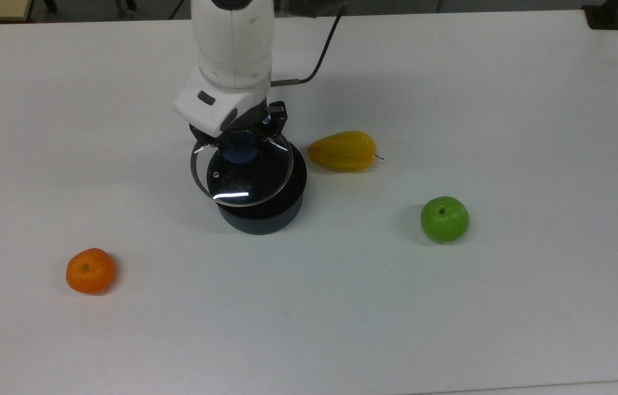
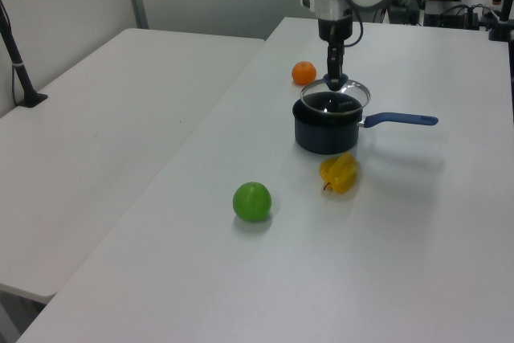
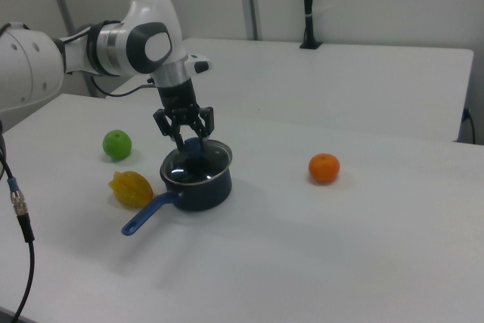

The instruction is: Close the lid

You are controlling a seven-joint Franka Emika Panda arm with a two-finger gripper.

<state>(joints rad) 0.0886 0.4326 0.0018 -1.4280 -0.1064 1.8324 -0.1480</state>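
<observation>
Above the dark saucepan (image 1: 265, 211), my gripper (image 1: 241, 148) is clamped on the blue knob of the lid (image 1: 243, 184). The lid hangs just over the pan's mouth, offset toward the top view's left, not seated.

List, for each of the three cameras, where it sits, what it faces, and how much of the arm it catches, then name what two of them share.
Top view: high above the table, looking down; the arm enters from the top edge, gripper holding the lid over the saucepan.
Left view: past the table's end near the green apple, looking along it; forearm and wrist show.
Right view: low, at the opposite side, orange nearer; most of the arm shows.
Left and right views share the yellow fruit.
</observation>
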